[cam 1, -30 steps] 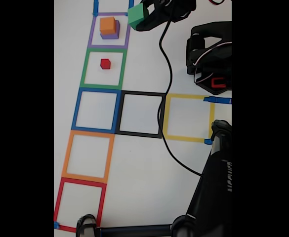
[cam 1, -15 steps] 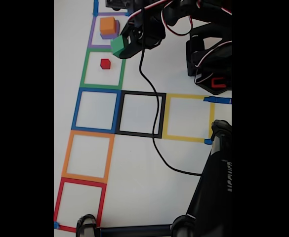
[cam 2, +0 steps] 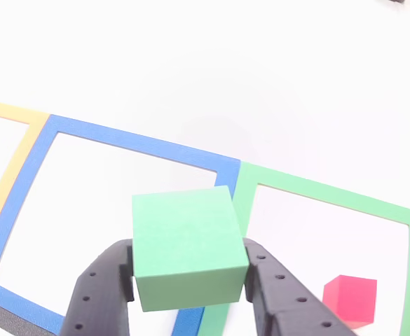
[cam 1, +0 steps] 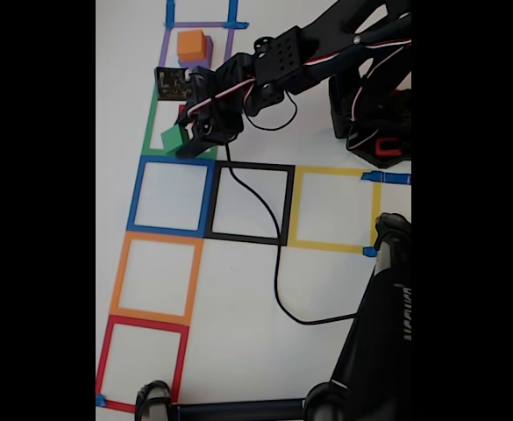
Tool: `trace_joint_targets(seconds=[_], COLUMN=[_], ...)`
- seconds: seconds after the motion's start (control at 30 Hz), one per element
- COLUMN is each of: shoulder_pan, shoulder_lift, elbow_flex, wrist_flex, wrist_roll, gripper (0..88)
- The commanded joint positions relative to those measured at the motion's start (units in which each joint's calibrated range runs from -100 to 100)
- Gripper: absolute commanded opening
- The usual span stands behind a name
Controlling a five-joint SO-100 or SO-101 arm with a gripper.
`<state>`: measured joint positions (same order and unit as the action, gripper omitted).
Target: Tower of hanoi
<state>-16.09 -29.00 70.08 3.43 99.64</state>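
Observation:
My gripper (cam 2: pixel 188 276) is shut on a green cube (cam 2: pixel 188 246), its two black fingers pressing the cube's sides. In the fixed view the green cube (cam 1: pixel 174 139) hangs over the lower left corner of the green square (cam 1: pixel 149 123), near the blue square (cam 1: pixel 173 196). A small red cube (cam 2: pixel 350 299) sits inside the green square; in the fixed view the arm hides most of it. An orange cube (cam 1: pixel 190 43) rests on a purple cube (cam 1: pixel 205 55) in the purple square (cam 1: pixel 164 54).
Black (cam 1: pixel 251 203), yellow (cam 1: pixel 336 210), orange (cam 1: pixel 155 278) and red (cam 1: pixel 142 362) tape squares lie on the white table. A black cable (cam 1: pixel 276 263) trails across the black square. The arm's base (cam 1: pixel 374 105) stands at right; a black stand (cam 1: pixel 374 342) occupies the lower right.
The gripper carried the green cube from the top near the purple square leftward and down, over the green square to its lower left corner. The stacked cubes stayed put.

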Motion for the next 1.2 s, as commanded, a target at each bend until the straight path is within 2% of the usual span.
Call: trace_joint_targets(seconds=[0.0, 0.37, 0.63, 1.17], shoulder_pan=[-2.70, -7.78, -7.88, -9.60], shoulder_lift=[8.29, 26.21, 33.32, 43.01], elbow_flex=[-2.89, -2.71, 0.56, -0.89], wrist_flex=[-12.82, -34.52, -45.13, -53.30], wrist_roll=[0.36, 0.36, 0.36, 0.36], gripper=[8.2, 8.3, 8.2, 8.8])
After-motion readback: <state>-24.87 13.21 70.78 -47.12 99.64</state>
